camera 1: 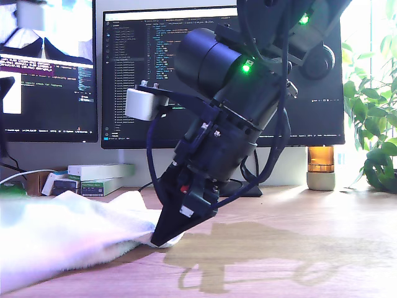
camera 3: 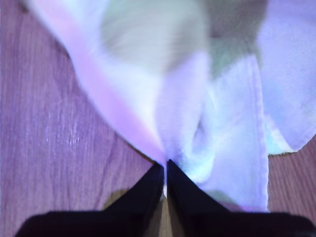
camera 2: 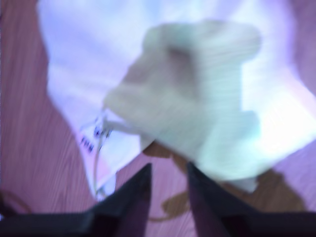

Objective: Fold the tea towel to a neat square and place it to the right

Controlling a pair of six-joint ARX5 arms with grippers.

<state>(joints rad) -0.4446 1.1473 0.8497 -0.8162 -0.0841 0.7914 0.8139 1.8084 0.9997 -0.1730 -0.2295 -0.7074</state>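
Tea towel (camera 1: pixel 68 233): a white fluffy cloth lying rumpled on the wooden desk (camera 1: pixel 298 248), in the lower part of the exterior view's left; one corner reaches toward the middle of that view, where a gripper tip meets it. A pale pink stripe along its edge shows in the second wrist view (camera 3: pixel 98 94).

Second gripper (camera 3: pixel 165 170): its two dark fingers are pressed nearly together, with a fold of the tea towel pinched between the tips. The cloth bunches and fans out from the pinch point.

First gripper (camera 2: pixel 168 170): its fingers stand slightly apart with nothing between them. It hangs above the desk just short of the towel's edge (camera 2: pixel 148 98); a small label (camera 2: pixel 94 133) with dark print shows at a corner of the cloth. The picture is blurred.

Arm in the exterior view: a large dark arm (camera 1: pixel 229 105) slants down from the top of that view, its pointed tip (camera 1: pixel 166 233) touching the towel's corner at desk level. It matches the second gripper's pinch on the cloth.

Shadow: a dark shape of the arm lies on the desk on the exterior view's right of the tip.

Background: two monitors (camera 1: pixel 155 68) with text stand behind the desk, small boxes (camera 1: pixel 93 177) on the exterior view's left, an amber jar (camera 1: pixel 321 166) and a leafy plant (camera 1: pixel 372 124) on the exterior view's right.
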